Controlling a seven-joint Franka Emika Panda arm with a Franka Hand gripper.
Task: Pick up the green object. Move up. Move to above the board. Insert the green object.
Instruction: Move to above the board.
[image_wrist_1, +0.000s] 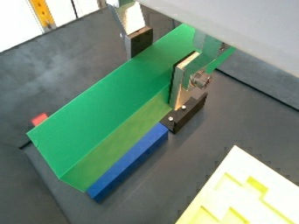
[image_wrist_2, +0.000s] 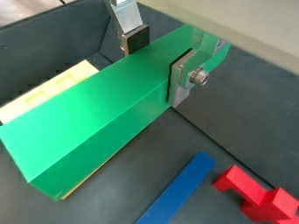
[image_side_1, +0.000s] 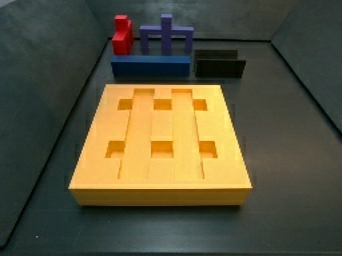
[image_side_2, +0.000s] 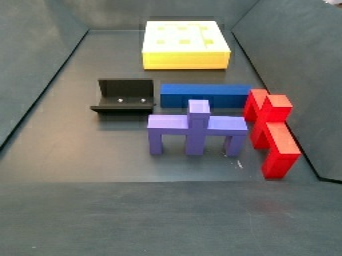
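Note:
In both wrist views my gripper (image_wrist_1: 162, 57) (image_wrist_2: 160, 58) is shut on the green object (image_wrist_1: 117, 114) (image_wrist_2: 105, 114), a long plain green bar. One silver finger (image_wrist_1: 187, 74) presses its near face and the other finger's dark pad (image_wrist_1: 138, 39) sits at its far edge. The bar hangs above the floor, over the blue bar (image_wrist_1: 128, 166). The board (image_side_1: 160, 185) (image_side_2: 185, 62), a yellow-orange slab with square holes, lies flat; a corner of it (image_wrist_1: 251, 197) (image_wrist_2: 47, 87) shows beyond the bar. Neither side view shows the gripper or the green object.
A blue bar (image_side_1: 150, 67) (image_side_2: 203, 96) lies beside the black fixture (image_side_1: 221, 62) (image_side_2: 124, 97) (image_wrist_1: 187, 112). A purple piece (image_side_1: 167, 35) (image_side_2: 197, 128) and a red piece (image_side_1: 122, 35) (image_side_2: 271, 130) (image_wrist_2: 257, 197) stand close by. Dark walls enclose the floor.

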